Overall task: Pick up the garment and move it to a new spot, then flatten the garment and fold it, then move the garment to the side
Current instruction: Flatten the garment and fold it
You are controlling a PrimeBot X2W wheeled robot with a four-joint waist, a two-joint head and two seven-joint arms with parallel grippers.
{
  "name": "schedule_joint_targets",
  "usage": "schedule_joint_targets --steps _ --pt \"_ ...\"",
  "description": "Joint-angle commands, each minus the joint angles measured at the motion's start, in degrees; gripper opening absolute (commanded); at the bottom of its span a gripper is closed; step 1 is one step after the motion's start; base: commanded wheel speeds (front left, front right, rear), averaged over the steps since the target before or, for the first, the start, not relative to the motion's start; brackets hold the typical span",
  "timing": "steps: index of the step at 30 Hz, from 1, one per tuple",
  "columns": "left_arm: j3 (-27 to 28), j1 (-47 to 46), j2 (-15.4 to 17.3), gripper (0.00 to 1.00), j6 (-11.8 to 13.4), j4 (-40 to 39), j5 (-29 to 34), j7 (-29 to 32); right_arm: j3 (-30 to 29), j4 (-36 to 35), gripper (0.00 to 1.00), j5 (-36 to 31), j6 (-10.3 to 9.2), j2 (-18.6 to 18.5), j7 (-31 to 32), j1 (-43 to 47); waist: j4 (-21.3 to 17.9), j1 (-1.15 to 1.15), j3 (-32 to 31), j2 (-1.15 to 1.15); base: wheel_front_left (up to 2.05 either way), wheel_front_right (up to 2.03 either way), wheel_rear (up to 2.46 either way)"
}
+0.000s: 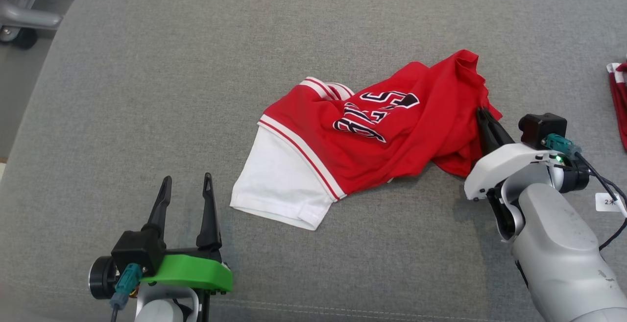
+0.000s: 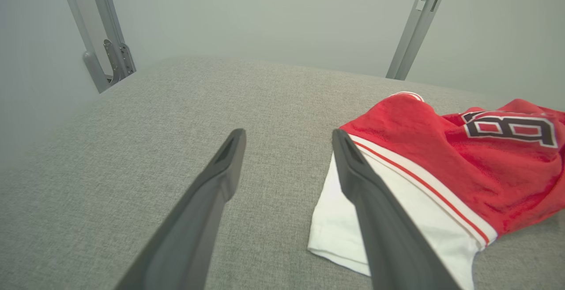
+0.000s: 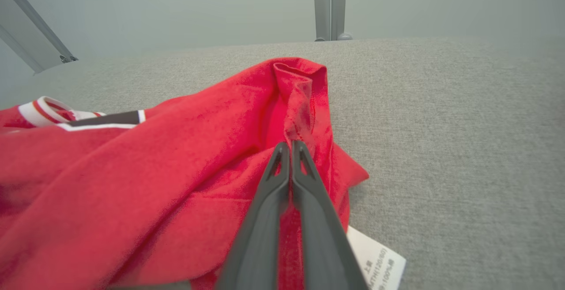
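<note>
A crumpled red jersey (image 1: 392,145), with black-and-white lettering on top and one white sleeve (image 1: 279,185) spread toward me, lies right of centre on the grey woven cushion (image 1: 196,67) I am working over. My right gripper (image 3: 290,145) has its jaws pressed together on a raised fold at the jersey's right-hand edge, with a white care label (image 3: 377,259) poking out just beside the fingers. My left gripper (image 1: 188,179) sits low at the near left, jaws spread wide and holding nothing, near the sleeve but apart from it. The cushion runs bare to the left and far side of the jersey, its rounded corner meeting grey floor and a dark caster (image 1: 19,37). Grey metal posts (image 2: 417,25) stand beyond the far edge. A second red-and-white cloth (image 1: 618,96) lies at the right margin.
</note>
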Motion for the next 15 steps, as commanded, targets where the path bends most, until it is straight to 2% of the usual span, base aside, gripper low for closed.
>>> schedule_joint_targets --steps 1,6,15 --pt "0.2 -0.4 0.1 1.0 0.1 -0.1 0.2 0.0 0.2 -0.6 0.01 -0.7 -0.09 -0.4 -0.4 -0.6 -0.3 0.0 0.0 0.54 0.0 0.0 0.0" --pt "0.5 -0.3 0.1 1.0 0.1 -0.2 0.5 0.0 -0.6 -5.7 0.0 -2.6 -0.1 0.1 -0.5 -0.3 -1.7 0.0 -0.1 0.54 0.0 0.0 0.0" --pt "1.4 0.4 0.1 1.0 -0.3 -0.2 1.0 0.0 -3.7 -16.7 0.0 -9.0 -0.1 1.6 -0.5 5.6 -5.0 0.0 -0.8 0.54 0.0 0.0 0.0"
